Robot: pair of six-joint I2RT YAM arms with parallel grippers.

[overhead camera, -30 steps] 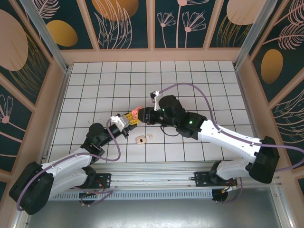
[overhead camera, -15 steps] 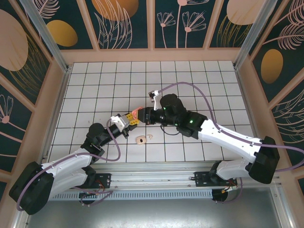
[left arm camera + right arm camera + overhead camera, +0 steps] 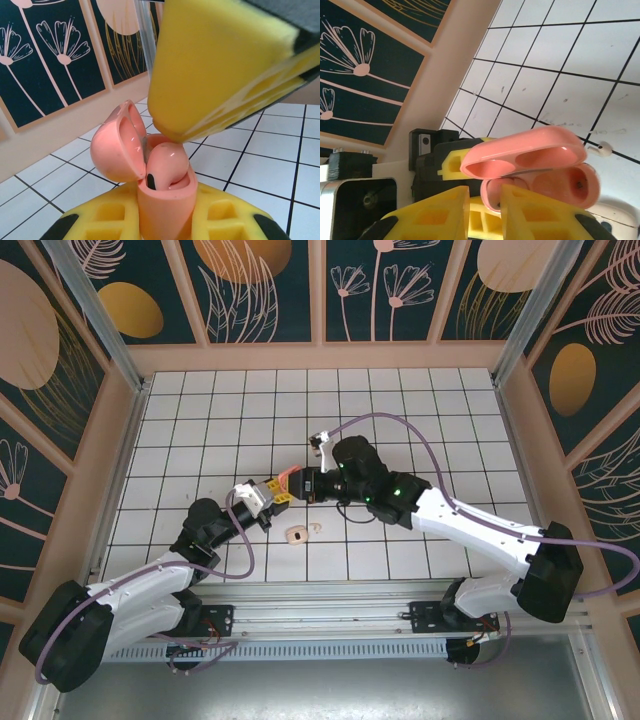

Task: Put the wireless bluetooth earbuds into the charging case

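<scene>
One coral-pink earbud point(image 3: 167, 162) sits half-hidden in the open coral-pink charging case point(image 3: 120, 145) pinched by the left end effector point(image 3: 162, 222), the right end effector point(image 3: 486, 192) nearly pressed together close beside it.

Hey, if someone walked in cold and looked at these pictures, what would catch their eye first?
Mid-table, the two arms meet over an open coral-pink case, clamped between the left arm's yellow fingers with a pink earbud sitting in it. The right arm's yellow finger looms just above it. Nearer the arms' bases, a cream case lies on the white grid table.
</scene>
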